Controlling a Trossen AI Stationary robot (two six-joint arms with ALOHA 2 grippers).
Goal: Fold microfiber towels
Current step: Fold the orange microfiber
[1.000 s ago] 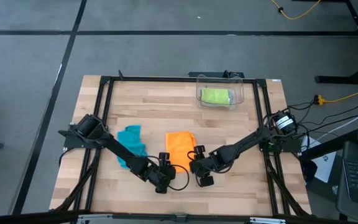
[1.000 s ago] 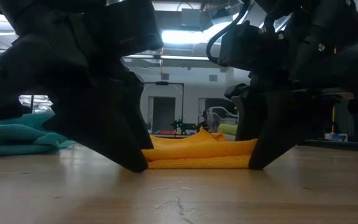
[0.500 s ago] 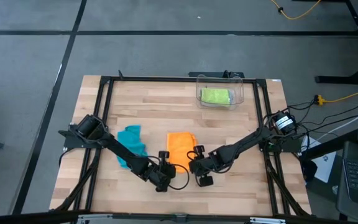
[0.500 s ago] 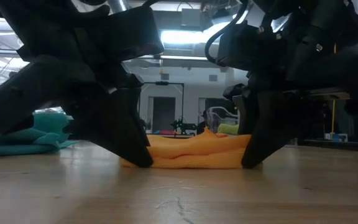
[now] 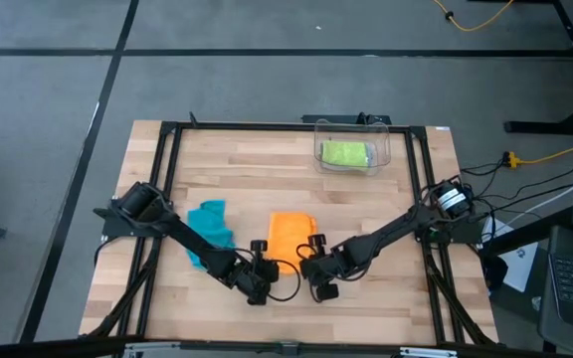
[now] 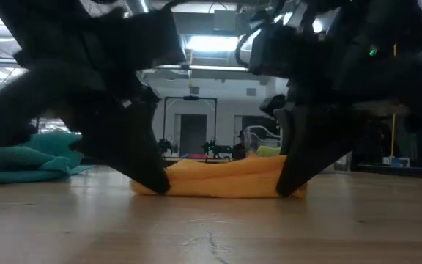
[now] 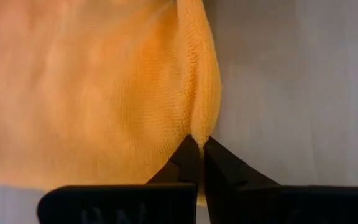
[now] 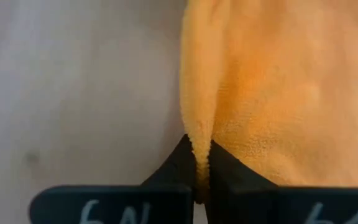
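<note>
The orange towel lies on the wooden table near its middle front. My left gripper is shut on its near left corner and my right gripper on its near right corner. In the low view the towel shows bunched between the two sets of fingers. A teal towel lies crumpled to its left, resting on the table. A lime green towel lies inside the clear bin at the far side. My left gripper pinches a raised ridge of cloth at the towel's near left corner between its two fingertips. The fingers slant down from the near left. The rest of the towel lies on the table. My right gripper pinches a ridge of cloth at the near right corner between its fingertips, which slant down from the near right. The corner is gathered up; the towel beyond it rests on the table.
Black frame rails run along the table's left, right and far sides. Bare wood lies between the orange towel and the bin, and along the near edge.
Both grippers have shut on the orange towel's near corners. The towel's near edge, flat on the table a second ago, is now gathered and bunched up between the fingers; its far part has stayed in place.
</note>
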